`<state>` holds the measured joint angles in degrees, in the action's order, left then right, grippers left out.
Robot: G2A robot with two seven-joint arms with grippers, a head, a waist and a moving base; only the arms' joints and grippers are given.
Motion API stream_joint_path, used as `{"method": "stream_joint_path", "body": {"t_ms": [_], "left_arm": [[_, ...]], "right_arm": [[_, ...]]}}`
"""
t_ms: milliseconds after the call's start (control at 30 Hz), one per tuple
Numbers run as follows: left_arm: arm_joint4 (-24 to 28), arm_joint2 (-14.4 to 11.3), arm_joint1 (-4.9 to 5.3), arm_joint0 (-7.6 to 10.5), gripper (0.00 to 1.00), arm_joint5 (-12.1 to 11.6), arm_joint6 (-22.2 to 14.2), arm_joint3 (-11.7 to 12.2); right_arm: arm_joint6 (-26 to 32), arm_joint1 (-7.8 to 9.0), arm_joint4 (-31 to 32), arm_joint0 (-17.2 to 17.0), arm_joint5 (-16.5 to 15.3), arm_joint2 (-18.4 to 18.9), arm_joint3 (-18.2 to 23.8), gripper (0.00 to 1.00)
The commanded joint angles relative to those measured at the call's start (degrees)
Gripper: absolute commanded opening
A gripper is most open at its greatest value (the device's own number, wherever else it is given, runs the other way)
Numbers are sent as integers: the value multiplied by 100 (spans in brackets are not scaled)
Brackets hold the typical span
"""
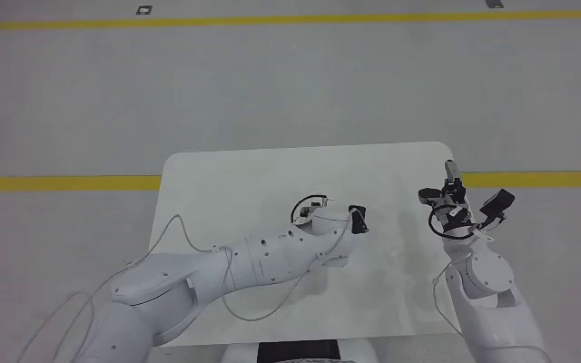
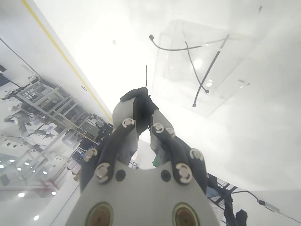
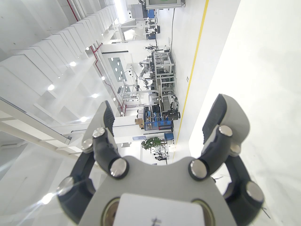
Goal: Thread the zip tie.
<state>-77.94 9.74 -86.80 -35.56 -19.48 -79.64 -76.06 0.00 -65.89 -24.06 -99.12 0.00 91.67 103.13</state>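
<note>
One zip tie [image 2: 146, 76] is pinched in the closed left end effector [image 2: 143, 94] over the middle of the surface [image 1: 227, 181], thin tail pointing straight out past the fingertips. The right end effector [image 3: 164, 111] stands open at the right edge.

The top view looks straight down from above the arms at the table [image 1: 272, 181] and floor. Each wrist camera sits close behind its fingers: that of the left gripper [image 2: 142, 92] faces the tabletop, that of the right gripper [image 3: 163, 102] the hall. All share the yellow floor line [image 1: 82, 182]
</note>
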Motion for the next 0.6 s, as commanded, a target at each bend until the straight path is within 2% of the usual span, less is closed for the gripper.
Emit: {"method": "stream_joint_path", "body": {"t_ms": [0,100,200,567], "left_arm": [[47,0,181,67,0,0,0,-188],[149,0,453,178,0,0,0,-476],[273,0,672,268,0,0,0,-623],[273,0,672,268,0,0,0,-623]], "right_arm": [[0,0,0,0,0,0,0,100],[0,0,0,0,0,0,0,100],[0,0,0,0,0,0,0,100],[0,0,0,0,0,0,0,100]]}}
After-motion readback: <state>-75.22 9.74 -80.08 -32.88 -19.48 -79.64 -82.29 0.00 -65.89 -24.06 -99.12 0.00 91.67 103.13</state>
